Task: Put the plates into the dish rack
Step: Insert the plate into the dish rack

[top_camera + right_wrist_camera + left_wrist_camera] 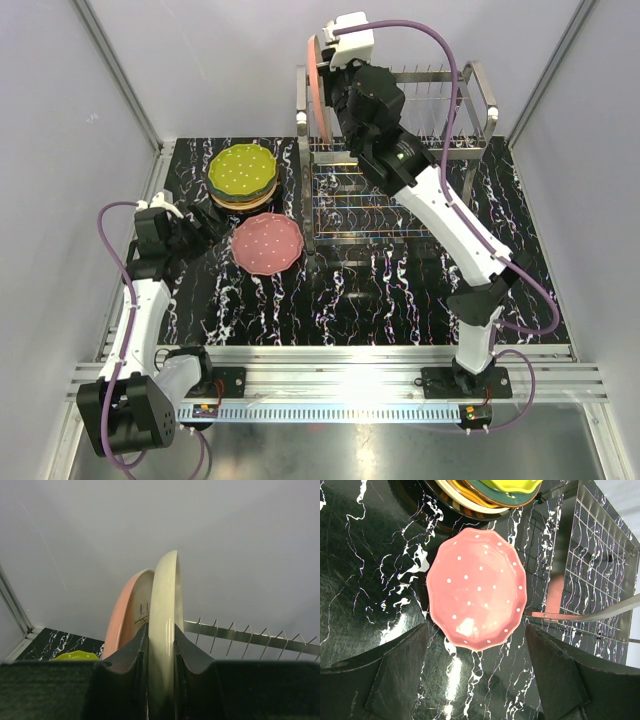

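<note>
Slotting step in progress on the right arm. The right end effector (161, 637) is clamping the cream plate (165, 590) by its rim, one jaw on each face, and is holding it on edge above the left end of the dish rack (400, 195). A pink-backed plate (125, 615) is standing just beside it. I cannot tell whether the two are touching, or whether the pink one is seated. The tines (240, 640) are running off to the right in the wrist view.

The left end effector (218, 228) is hanging open over the dotted pink plate (476, 587), gripping nothing. That plate is lying flat on the bench (400, 290), just beside the stack (245, 200) that is carrying the dotted green plate (243, 168) on top.

Judgement on doing this well:
- Keeping the cream plate vertical and parallel to its pink neighbour while it is going down.
- Aiming the lower rim at the next free gap between tines, not at the gap beside the pink plate.
- Descending slowly, since glazed rims are likely to chip or slide on wire.
- Releasing only once the rim is resting in the rack.
</note>
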Controlling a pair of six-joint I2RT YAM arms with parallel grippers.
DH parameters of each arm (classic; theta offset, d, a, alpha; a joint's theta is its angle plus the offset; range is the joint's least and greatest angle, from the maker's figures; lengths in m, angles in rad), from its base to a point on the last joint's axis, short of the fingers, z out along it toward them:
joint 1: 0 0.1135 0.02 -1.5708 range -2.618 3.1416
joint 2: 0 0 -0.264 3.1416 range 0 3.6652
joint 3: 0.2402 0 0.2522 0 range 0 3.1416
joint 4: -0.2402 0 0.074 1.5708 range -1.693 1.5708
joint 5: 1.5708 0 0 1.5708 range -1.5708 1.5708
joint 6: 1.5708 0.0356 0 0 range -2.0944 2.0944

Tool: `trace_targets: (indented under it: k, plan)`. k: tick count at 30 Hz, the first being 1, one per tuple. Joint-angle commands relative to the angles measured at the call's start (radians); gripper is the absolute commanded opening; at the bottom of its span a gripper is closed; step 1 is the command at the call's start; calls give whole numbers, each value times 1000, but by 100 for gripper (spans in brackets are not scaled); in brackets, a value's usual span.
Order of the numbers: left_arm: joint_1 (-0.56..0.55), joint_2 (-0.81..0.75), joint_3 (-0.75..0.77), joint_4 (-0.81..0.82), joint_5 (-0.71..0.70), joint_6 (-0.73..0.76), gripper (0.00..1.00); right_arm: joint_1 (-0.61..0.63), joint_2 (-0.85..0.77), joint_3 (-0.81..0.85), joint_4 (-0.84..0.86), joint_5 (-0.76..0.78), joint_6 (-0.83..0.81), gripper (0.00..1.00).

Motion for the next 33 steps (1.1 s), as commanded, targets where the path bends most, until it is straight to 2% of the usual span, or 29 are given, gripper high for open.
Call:
trace_targets:
  k: [1, 7, 13, 20, 28, 33]
  plan:
    - [8, 7, 32, 45, 29, -9, 82, -5, -8, 113, 213, -21, -23, 0]
    - [8, 7, 32, 47, 29, -7, 82, -7, 22, 178, 231, -13, -55, 0]
    - [9, 10, 32, 45, 26, -9, 83, -8, 29, 165, 250, -1, -43, 0]
    - [11, 11, 32, 45, 30, -7, 83, -8, -11, 31, 317, 12, -14, 0]
    - [12, 10, 32, 47, 32, -10, 84, -10, -8, -8, 343, 33, 5, 0]
    - [14, 13, 31, 48, 36, -9, 84, -10, -57, -134, 415, 56, 21, 0]
